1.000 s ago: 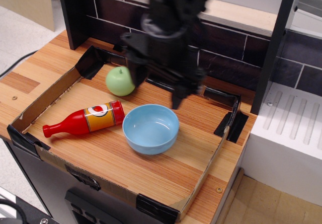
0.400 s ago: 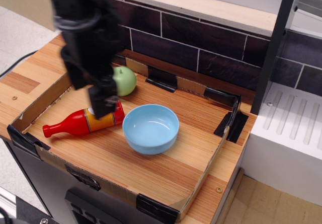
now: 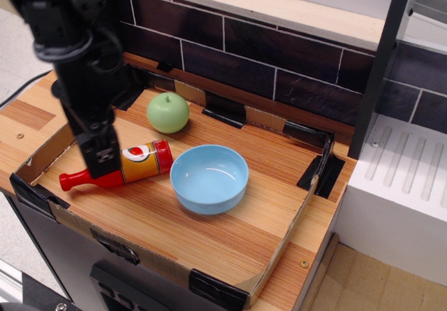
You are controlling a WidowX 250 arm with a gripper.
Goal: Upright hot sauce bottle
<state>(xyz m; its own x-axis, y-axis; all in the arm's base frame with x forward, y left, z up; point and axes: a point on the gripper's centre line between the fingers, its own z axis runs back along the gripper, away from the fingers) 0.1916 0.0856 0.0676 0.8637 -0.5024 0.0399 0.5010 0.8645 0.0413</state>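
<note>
The hot sauce bottle [image 3: 136,164] lies on its side on the wooden board, red cap pointing left, base next to the blue bowl [image 3: 209,178]. Its orange-yellow label with the oval mark faces up. My black gripper [image 3: 103,164] hangs over the bottle's neck and shoulder and hides part of them. Its fingers point down at the bottle; I cannot tell whether they are open or shut, or whether they touch it.
A green apple [image 3: 167,112] sits behind the bottle. A low cardboard wall [image 3: 49,150] with black tape at the corners rings the board. A dark tiled back wall [image 3: 279,52] and a black post [image 3: 377,66] stand behind; a white unit [image 3: 405,185] is at the right.
My arm has swept from above the bowl and apple to the left and down, and now stands over the bottle's neck. The bottle, bowl and apple have not moved.
</note>
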